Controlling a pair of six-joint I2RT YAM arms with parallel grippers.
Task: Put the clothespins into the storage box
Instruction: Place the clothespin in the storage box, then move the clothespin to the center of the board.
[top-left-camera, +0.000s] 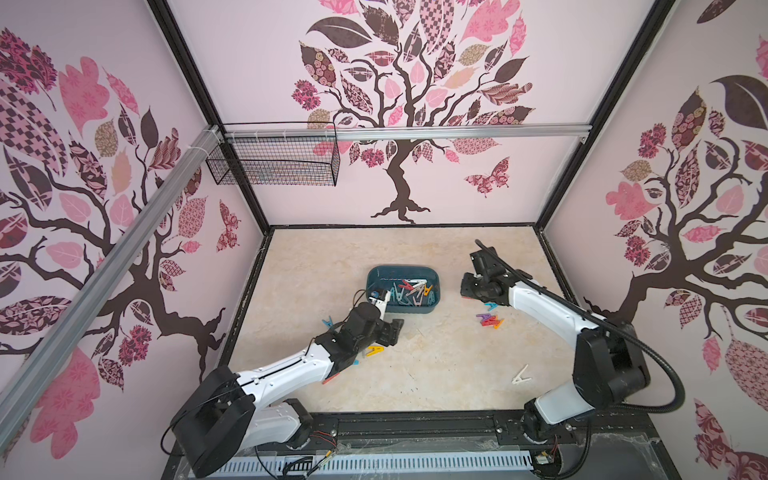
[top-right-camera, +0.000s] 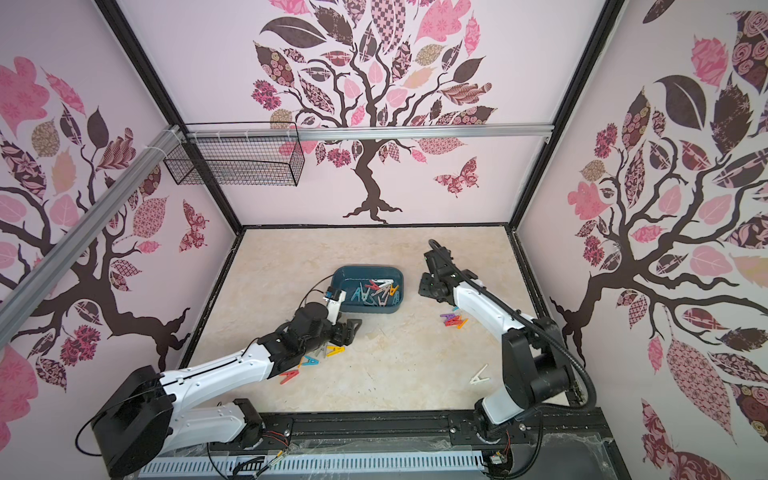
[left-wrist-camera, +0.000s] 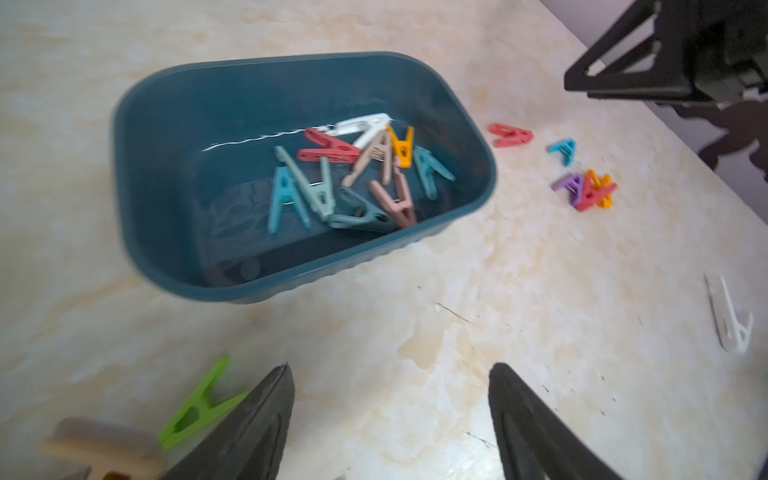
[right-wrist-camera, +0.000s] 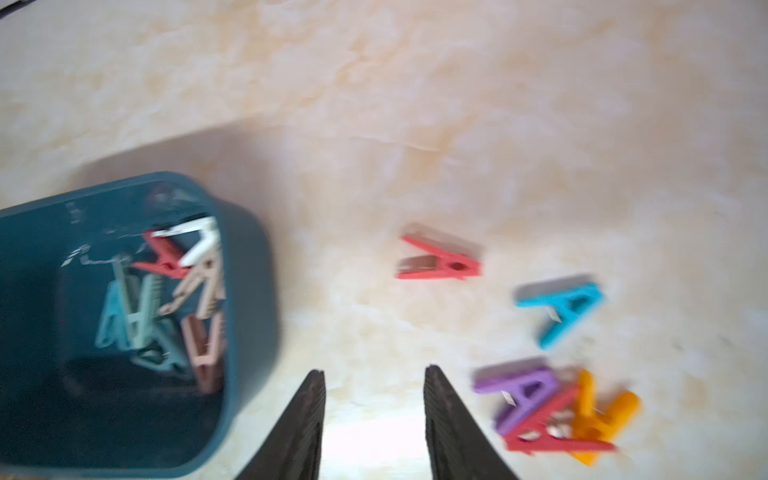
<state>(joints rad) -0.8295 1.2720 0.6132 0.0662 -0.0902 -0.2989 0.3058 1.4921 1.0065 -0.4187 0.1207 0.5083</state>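
Teal plastic is showing close to both my claws in both top views: the storage box (top-left-camera: 384, 277) (top-right-camera: 351, 277) is sitting on the marbled tabletop (top-left-camera: 316, 257) with clothespins (top-left-camera: 411, 293) heaped inside. My left claw (top-left-camera: 397, 328) is hovering just short of its near wall. My right claw (top-left-camera: 466, 292) is hanging beside its end wall, and a loose cluster (top-left-camera: 490, 321) is lying just in front of it.

Through the left wrist camera, my left claw (left-wrist-camera: 390, 368) is gaping wide with nothing between its fingers. The box (left-wrist-camera: 174, 137) is lying ahead, and a green clothespin (left-wrist-camera: 199, 405) is lying just outside one finger.

Through the blurred right wrist camera, my right claw (right-wrist-camera: 374, 370) is standing parted and empty. The box (right-wrist-camera: 249, 270) is lying off one finger, a red clothespin (right-wrist-camera: 440, 259) is lying ahead, and a purple, red and orange pile (right-wrist-camera: 536, 407) is lying off the other finger.
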